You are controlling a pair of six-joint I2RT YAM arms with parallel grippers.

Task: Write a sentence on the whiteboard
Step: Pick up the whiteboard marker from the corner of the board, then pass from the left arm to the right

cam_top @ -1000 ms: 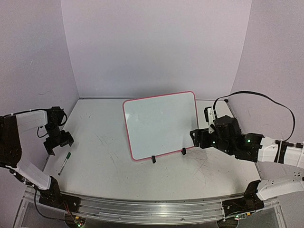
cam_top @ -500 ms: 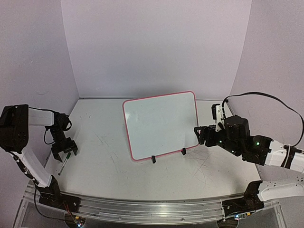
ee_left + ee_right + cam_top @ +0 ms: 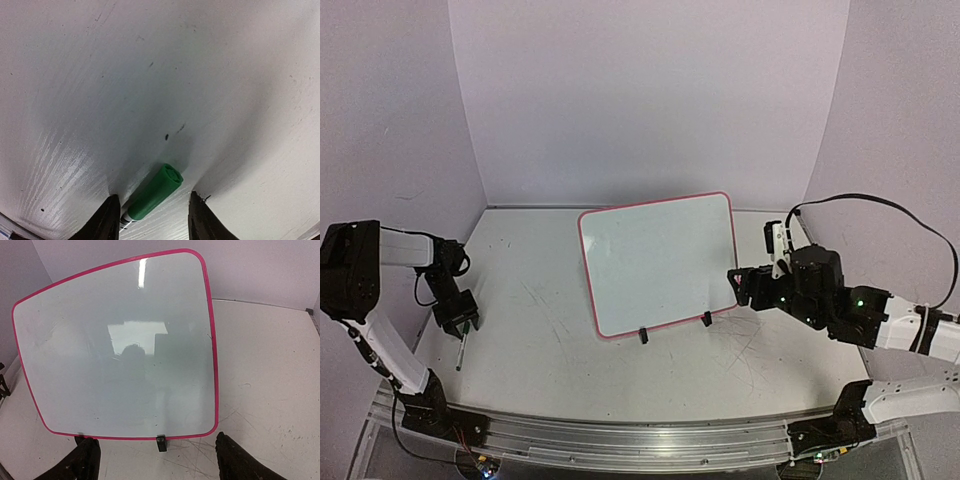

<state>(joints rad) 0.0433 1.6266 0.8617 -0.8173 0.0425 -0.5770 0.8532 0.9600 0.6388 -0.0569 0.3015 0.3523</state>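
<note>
Nothing is written yet: the whiteboard is propped blank on the tabletop. The green marker (lying flat) is straddled, ungripped, by the parted left hand; the right hand is held wide near the board.

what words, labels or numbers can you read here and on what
None can be read.
The small white board with the pink-red frame is blank, no writing on it.
The green-capped marker shows dark marks on its white barrel, too little in view to read.
</note>
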